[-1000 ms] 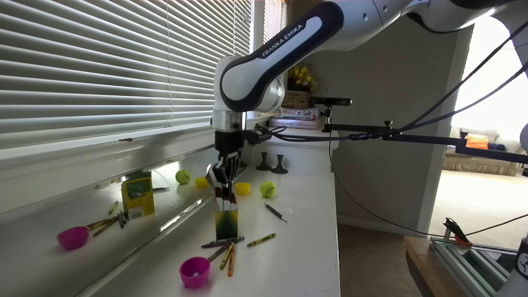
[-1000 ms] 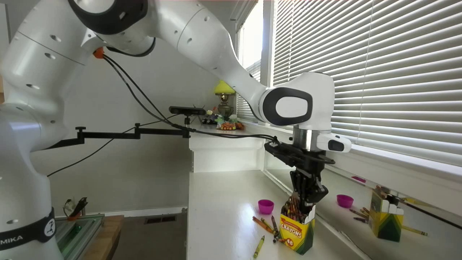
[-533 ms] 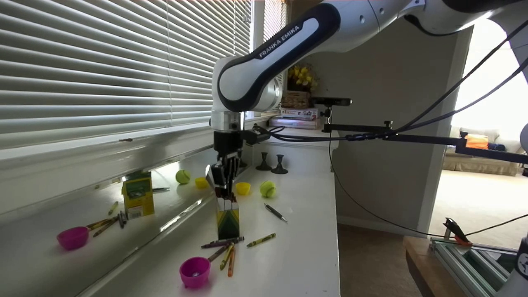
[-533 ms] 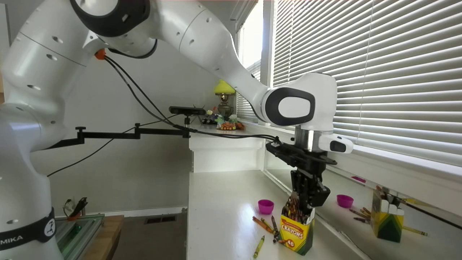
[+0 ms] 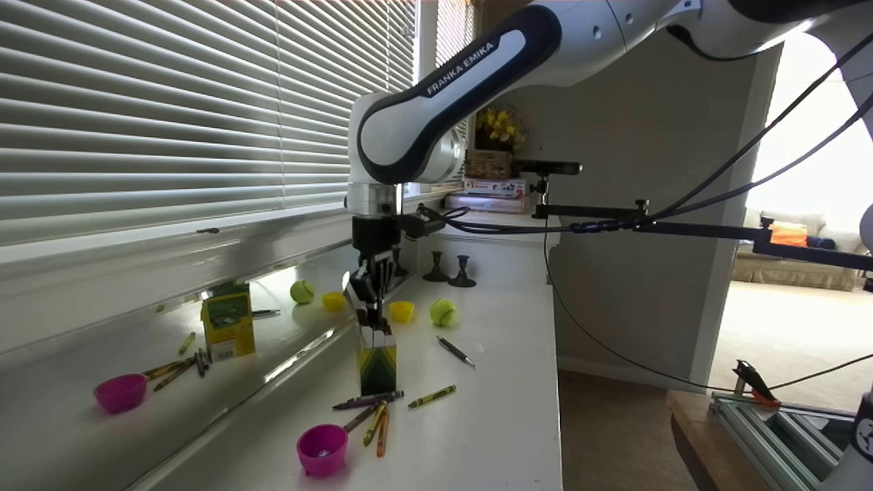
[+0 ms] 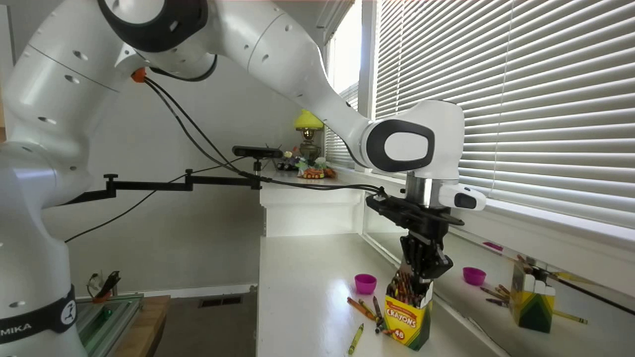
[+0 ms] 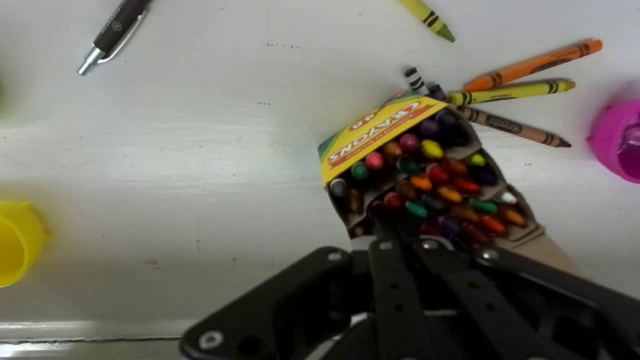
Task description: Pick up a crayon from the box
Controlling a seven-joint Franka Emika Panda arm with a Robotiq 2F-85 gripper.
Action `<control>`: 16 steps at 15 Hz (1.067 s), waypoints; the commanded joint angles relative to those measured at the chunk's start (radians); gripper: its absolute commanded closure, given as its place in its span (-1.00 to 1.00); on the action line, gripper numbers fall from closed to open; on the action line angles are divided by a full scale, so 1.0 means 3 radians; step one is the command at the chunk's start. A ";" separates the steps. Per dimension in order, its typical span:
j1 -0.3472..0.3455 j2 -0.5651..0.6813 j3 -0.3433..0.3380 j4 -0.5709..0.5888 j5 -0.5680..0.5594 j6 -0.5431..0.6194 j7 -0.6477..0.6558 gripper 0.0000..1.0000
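Sitting nearest in an exterior view is a round pink bowl [image 5: 322, 450], then a thin orange crayon [image 5: 382, 434]. Next, a green and yellow cardboard box [image 5: 378, 369] stands on the white counter [image 5: 505, 423], packed with colorful crayons [image 7: 438, 173]. The black metal claw [image 7: 397, 225] hangs at its open top, 2 fingers [image 7: 390, 272] close together; I can't tell if they pinch anything. Farther sits a fuzzy yellow-green ball [image 5: 443, 312].

The box [image 7: 380, 135] is smooth printed cardboard, the crayons [image 7: 515, 92] paper-wrapped. The surface [image 6: 302, 297] looks glossy, the pink bowl [image 6: 365, 286] smooth plastic, the pen tip [image 7: 91, 60] shiny metal, the tool [image 7: 398, 231] mostly matt.
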State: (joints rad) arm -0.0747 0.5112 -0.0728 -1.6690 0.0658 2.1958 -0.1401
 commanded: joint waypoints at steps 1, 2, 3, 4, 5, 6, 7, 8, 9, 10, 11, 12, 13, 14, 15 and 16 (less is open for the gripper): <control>-0.0013 0.0070 0.0035 0.0116 -0.0103 -0.0101 0.0062 0.99; -0.0018 0.0042 0.0043 0.0107 -0.0094 -0.0118 0.0046 0.99; -0.0015 -0.0005 0.0044 0.0085 -0.0092 -0.0104 0.0050 0.99; -0.0018 -0.0045 0.0049 0.0074 -0.0082 -0.0105 0.0049 0.99; -0.0018 -0.0080 0.0051 0.0067 -0.0082 -0.0103 0.0043 0.99; -0.0017 -0.0134 0.0052 0.0054 -0.0083 -0.0116 0.0042 0.99; -0.0017 -0.0186 0.0052 0.0038 -0.0085 -0.0125 0.0038 0.99; -0.0011 -0.0256 0.0047 0.0014 -0.0101 -0.0158 0.0037 0.99; -0.0004 -0.0311 0.0041 0.0000 -0.0116 -0.0168 0.0041 0.99; -0.0008 -0.0356 0.0045 0.0012 -0.0117 -0.0220 0.0019 0.99; -0.0003 -0.0361 0.0038 0.0039 -0.0130 -0.0239 0.0038 0.99; 0.0000 -0.0364 0.0034 0.0064 -0.0136 -0.0289 0.0054 0.99; 0.0002 -0.0374 0.0037 0.0058 -0.0141 -0.0347 0.0055 0.99; 0.0003 -0.0391 0.0037 0.0052 -0.0142 -0.0421 0.0064 0.99; 0.0009 -0.0403 0.0029 0.0035 -0.0162 -0.0493 0.0082 0.99; 0.0012 -0.0386 0.0022 0.0042 -0.0181 -0.0538 0.0096 0.99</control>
State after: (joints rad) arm -0.0743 0.4035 -0.0668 -1.6569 0.0535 2.0940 -0.1406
